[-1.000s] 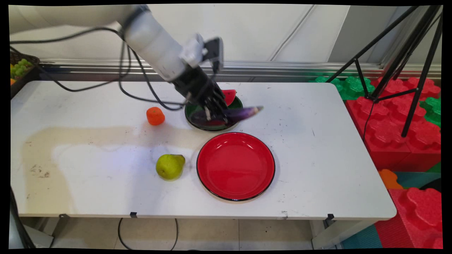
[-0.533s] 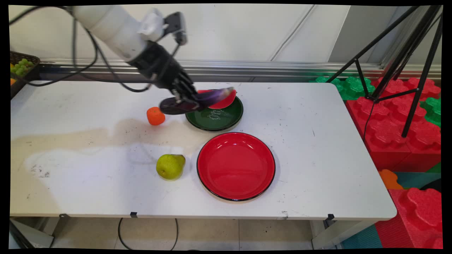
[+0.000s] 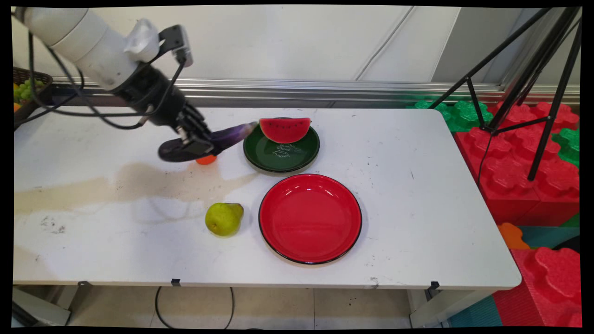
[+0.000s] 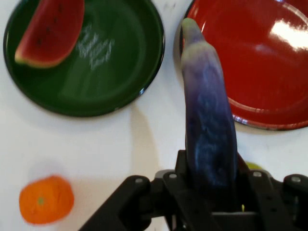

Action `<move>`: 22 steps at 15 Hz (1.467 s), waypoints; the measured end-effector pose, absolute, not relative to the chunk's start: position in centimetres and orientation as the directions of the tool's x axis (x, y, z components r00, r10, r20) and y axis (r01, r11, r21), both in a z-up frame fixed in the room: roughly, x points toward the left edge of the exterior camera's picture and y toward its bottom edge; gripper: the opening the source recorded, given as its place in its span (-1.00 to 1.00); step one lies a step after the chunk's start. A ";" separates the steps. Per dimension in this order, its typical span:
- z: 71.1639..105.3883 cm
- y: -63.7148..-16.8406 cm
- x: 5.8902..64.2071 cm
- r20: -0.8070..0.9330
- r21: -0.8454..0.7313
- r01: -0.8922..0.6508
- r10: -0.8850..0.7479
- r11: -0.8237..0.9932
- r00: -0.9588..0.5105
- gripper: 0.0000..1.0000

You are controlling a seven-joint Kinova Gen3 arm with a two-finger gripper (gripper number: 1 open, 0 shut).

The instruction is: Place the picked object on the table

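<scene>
My gripper is shut on a purple eggplant, held above the table to the left of the green plate. In the hand view the eggplant sticks out from the gripper and points between the green plate and the red plate. A watermelon slice lies on the green plate's far side; the hand view shows the slice too. An orange sits just below the gripper, mostly hidden; the hand view has the orange at lower left.
A green pear lies left of the red plate. A basket of fruit stands at the far left. A black tripod and red and green foam blocks are beyond the table's right edge.
The gripper has risen off the green plate and moved left with the eggplant in it, uncovering the watermelon slice and now covering most of the orange.
</scene>
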State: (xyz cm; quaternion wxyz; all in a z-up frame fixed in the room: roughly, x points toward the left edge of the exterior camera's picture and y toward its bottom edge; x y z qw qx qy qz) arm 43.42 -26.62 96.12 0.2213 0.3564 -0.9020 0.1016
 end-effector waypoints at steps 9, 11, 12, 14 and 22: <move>90.3 -25.0 45.2 0.398 -0.027 -0.771 -0.701 0.636 -0.592 -1.00; 88.6 -25.1 45.5 0.386 -0.036 -0.781 -0.712 0.624 -0.587 -1.00; 88.1 -25.2 45.6 0.381 -0.038 -0.783 -0.715 0.621 -0.586 -1.00; 87.0 -25.4 45.8 0.372 -0.045 -0.788 -0.722 0.614 -0.583 -1.00; 82.0 -26.3 46.6 0.330 -0.070 -0.800 -0.743 0.596 -0.582 -1.00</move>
